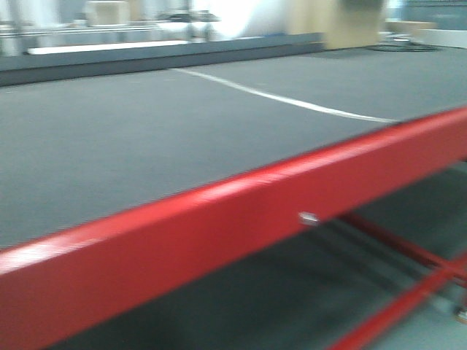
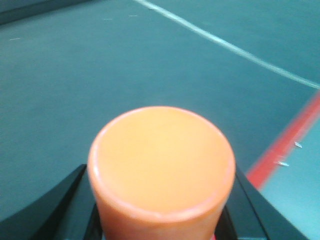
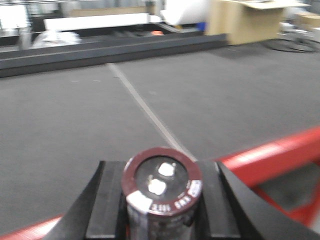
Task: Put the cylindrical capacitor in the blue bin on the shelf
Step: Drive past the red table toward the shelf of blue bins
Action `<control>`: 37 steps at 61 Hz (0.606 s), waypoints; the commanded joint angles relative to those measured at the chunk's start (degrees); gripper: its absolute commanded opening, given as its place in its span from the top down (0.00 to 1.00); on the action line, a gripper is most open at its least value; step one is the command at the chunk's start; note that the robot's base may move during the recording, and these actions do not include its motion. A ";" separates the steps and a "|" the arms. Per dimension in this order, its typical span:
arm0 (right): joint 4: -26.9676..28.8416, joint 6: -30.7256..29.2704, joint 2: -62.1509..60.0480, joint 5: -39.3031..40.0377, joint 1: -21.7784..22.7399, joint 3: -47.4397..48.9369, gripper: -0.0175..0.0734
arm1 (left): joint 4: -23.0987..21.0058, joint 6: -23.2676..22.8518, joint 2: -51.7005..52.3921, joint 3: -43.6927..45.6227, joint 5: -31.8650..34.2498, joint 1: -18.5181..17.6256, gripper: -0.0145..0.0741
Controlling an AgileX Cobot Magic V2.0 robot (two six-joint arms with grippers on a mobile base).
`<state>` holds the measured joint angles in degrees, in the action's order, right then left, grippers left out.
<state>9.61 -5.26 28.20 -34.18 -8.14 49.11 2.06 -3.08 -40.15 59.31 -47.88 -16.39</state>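
My right gripper (image 3: 163,215) is squeezing the capacitor (image 3: 162,181) so it is not falling; left gripper (image 2: 160,225) is holding an orange can (image 2: 161,160)

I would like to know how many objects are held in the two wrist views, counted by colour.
orange cylinder: 1
dark red capacitor: 1
Total: 2

1 capacitor (image 3: 161,192), 1 orange cylinder (image 2: 161,165).
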 commanded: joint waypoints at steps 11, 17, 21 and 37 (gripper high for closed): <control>-0.06 -0.33 -0.38 1.59 -0.06 0.58 0.99 | -0.22 0.02 0.29 0.51 0.89 -0.31 0.96; -0.06 -0.33 -0.38 1.59 -0.06 0.58 0.99 | -0.22 0.02 0.29 0.51 0.89 -0.31 0.96; -0.06 -0.33 -0.38 1.59 -0.06 0.58 0.99 | -0.22 0.02 0.29 0.51 0.89 -0.31 0.96; -0.06 -0.33 -0.38 1.59 -0.06 0.58 0.99 | -0.22 0.02 0.29 0.51 0.89 -0.31 0.96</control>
<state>9.61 -5.38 28.20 -34.18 -8.14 49.11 2.06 -3.08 -40.15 59.31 -47.88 -16.39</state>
